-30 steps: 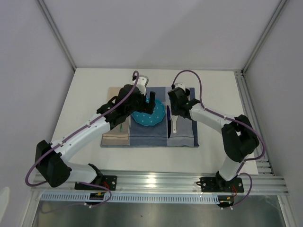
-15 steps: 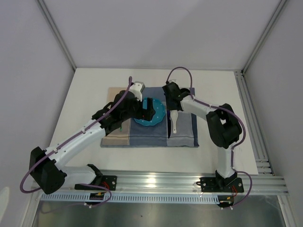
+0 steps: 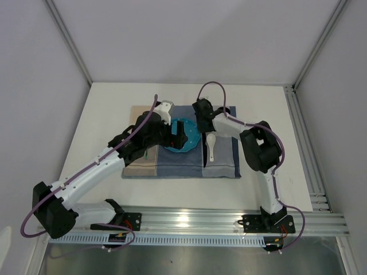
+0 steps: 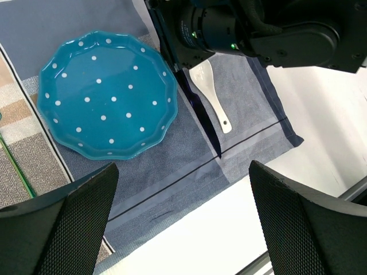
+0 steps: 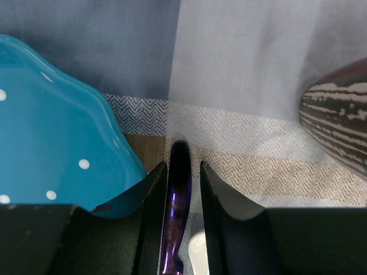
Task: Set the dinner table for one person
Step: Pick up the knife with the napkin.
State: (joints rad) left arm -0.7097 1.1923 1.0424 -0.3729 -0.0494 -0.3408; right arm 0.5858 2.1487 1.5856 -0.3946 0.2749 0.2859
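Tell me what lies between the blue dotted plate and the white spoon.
A dark purple utensil, lying lengthwise on the placemat between plate and spoon; the left wrist view shows it best.

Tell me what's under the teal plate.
The plate sits on the checked placemat, whose cloth shows all around it; the placemat lies on the table. The patch right beneath the plate is covered, so anything there cannot be seen.

Blue/beige checked placemat point(image 3: 172, 165). On it: teal plate point(image 4: 106, 94) w/ white dots, scalloped rim. Purple knife point(image 4: 202, 119) just R of plate, white spoon point(image 4: 210, 95) beside knife. Brown striped vessel point(image 5: 339, 121) on mat. Thin green stick point(image 4: 14, 166) L of plate.
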